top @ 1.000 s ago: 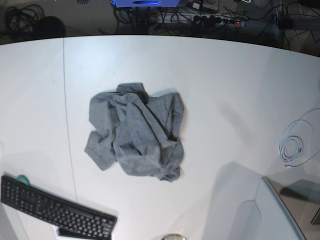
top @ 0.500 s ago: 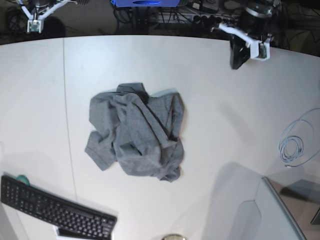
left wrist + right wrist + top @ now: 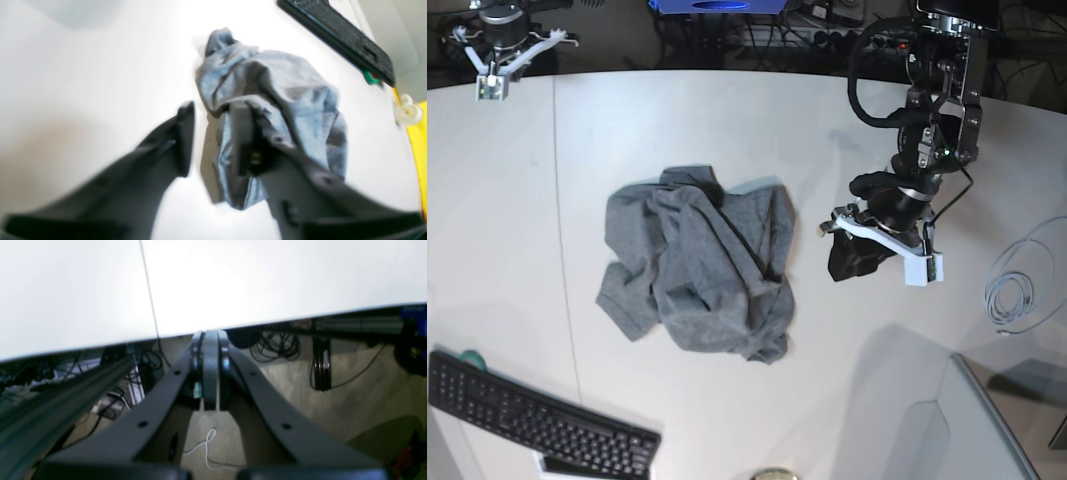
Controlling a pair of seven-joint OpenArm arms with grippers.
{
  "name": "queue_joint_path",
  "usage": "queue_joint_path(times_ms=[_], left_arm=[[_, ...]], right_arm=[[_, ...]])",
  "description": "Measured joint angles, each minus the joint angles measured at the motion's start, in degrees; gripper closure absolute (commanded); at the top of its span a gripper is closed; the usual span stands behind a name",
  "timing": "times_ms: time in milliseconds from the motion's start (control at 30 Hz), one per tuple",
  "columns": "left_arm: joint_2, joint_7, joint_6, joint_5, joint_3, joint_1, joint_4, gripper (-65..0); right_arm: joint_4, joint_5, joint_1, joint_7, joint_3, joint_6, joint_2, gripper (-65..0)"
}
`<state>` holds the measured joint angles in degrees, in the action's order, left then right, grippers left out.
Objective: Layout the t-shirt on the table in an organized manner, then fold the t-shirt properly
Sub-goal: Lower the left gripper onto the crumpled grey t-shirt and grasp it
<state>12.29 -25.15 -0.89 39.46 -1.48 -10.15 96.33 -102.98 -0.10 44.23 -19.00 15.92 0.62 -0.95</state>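
We see the table [image 3: 927, 140] bearing the crumpled t-shirt [image 3: 697, 265] left of centre. The left gripper [image 3: 213, 140] hangs over the table right of it, jaws parted, grasping nothing. The right gripper [image 3: 209, 370] sits clenched beyond the far-left edge.

No legible text, label or brand on anything
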Motion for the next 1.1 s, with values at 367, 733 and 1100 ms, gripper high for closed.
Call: queue_joint_path(times_ms=[367, 733, 1100], left_arm=[[-8.87, -0.39, -0.20, 0.00, 0.15, 7.52, -14.73, -20.2], [-13.44, -0.15, 5.22, 0.07, 0.15, 11.80, -22.43, -20.4], [-15.98, -0.17, 5.22, 0.07, 0.13, 15.54, -26.67, -20.2]], right_arm=[[0.24, 0.02, -3.63, -5.55, 0.00, 0.00, 0.02, 0.0], [-1.38, 0.00, -8.28, -7.91, 0.00, 0.02, 0.15, 0.0], [-3.19, 0.02, -11.96, -7.87, 0.22, 0.00, 1.11, 0.0]])
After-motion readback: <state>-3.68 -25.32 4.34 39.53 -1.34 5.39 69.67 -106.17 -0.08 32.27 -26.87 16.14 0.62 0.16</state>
